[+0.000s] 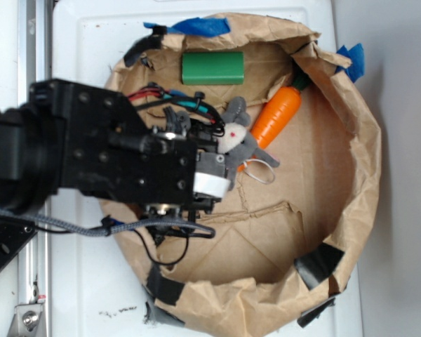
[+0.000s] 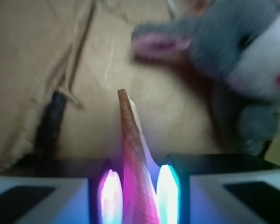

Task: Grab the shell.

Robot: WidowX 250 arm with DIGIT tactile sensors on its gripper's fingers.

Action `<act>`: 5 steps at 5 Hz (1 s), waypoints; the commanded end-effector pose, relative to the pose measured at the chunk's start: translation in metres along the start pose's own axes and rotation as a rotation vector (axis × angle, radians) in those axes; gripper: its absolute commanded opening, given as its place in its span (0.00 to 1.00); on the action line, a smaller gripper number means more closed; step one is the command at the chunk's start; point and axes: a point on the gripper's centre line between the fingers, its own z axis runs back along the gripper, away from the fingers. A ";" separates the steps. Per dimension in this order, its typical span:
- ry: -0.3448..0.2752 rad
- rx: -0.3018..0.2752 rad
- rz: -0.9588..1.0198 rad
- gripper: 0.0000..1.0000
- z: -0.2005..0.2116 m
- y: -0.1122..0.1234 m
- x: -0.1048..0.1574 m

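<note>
The shell stands between my two lit pads in the wrist view. Its tan ribbed spire points away from me over the brown paper floor, and its lower part glows pink in the pad light. My gripper is shut on the shell, with both pads against its sides. In the exterior view my black arm covers the gripper and the shell, at the left middle of the paper-lined basin.
A grey plush bunny lies just right of the gripper, and also shows as the bunny in the wrist view. An orange toy carrot lies beyond it and a green block at the back. Crumpled paper walls ring the floor.
</note>
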 end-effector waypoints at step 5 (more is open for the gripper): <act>-0.214 -0.036 0.341 0.00 0.104 0.027 0.023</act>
